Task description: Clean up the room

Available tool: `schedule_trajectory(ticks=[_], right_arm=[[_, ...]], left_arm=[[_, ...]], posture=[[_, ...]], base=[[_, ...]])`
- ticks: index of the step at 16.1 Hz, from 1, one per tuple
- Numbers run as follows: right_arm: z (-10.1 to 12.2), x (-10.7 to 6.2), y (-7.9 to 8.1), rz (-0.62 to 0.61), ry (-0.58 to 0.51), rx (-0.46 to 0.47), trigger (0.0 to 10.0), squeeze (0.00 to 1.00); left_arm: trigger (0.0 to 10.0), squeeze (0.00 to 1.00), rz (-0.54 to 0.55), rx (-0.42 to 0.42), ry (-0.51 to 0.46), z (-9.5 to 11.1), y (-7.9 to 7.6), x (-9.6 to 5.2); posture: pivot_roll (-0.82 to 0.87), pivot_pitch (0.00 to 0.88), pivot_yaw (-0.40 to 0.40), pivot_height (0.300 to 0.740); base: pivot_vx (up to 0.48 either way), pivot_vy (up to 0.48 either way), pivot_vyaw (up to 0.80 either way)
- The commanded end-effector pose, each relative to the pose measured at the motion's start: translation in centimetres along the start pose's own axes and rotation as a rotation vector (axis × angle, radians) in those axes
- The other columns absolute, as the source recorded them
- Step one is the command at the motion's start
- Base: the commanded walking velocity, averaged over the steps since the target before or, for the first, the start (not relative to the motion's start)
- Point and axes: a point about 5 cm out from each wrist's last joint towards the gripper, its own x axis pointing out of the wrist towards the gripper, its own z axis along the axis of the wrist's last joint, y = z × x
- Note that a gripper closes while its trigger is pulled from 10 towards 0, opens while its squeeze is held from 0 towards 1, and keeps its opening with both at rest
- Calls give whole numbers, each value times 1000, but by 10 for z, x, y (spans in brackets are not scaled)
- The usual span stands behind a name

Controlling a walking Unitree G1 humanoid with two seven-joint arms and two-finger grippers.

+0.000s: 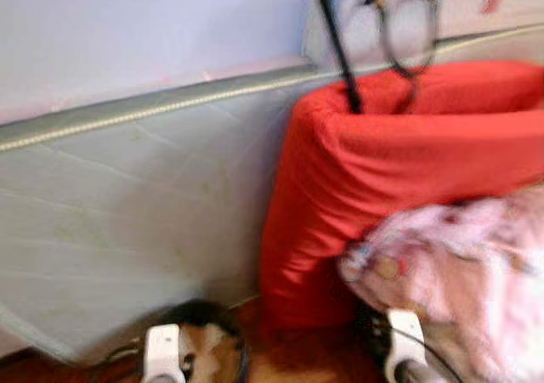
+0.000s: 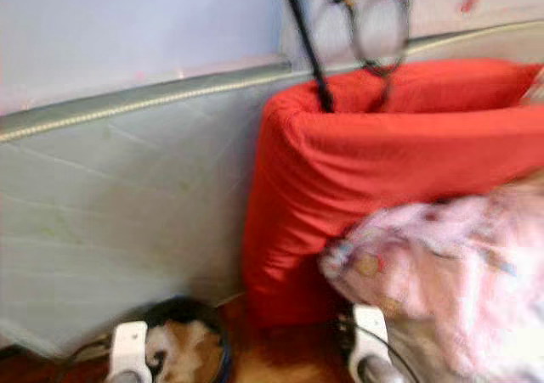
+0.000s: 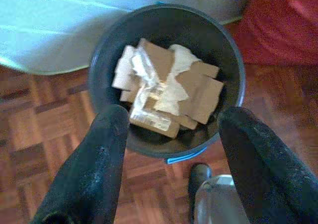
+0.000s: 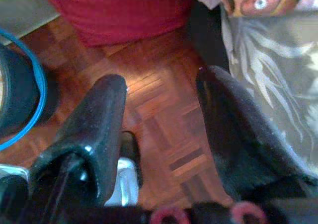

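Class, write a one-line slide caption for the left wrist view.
Open left tool above a dark bin of torn cardboard on parquet floor.

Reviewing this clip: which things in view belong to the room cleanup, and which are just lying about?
Belonging to the job:
- dark bin on the parquet, below the open left gripper
- cardboard and paper scraps inside it
- open right gripper, empty, over bare floor

Just lying about:
- red cushion
- pink patterned fabric
- pale mattress on its edge
- black cords hanging above
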Motion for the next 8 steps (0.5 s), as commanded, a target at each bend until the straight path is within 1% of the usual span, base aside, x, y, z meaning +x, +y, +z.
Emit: schedule_trajectory(ticks=[1,8], right_arm=[[-7,-2,-4,-11,24,-1,10000,0],[-8,-2,-4,-10,30,-7,10000,0]], left_arm=[[10000,0,-1,-2,3,-1,-1,0],[10000,0,-3,-7,5,-2,-2,-1]], posture=[[-42,0,11,740],[-49,0,14,740]], base=[[0,0,-756],[0,0,-758]])
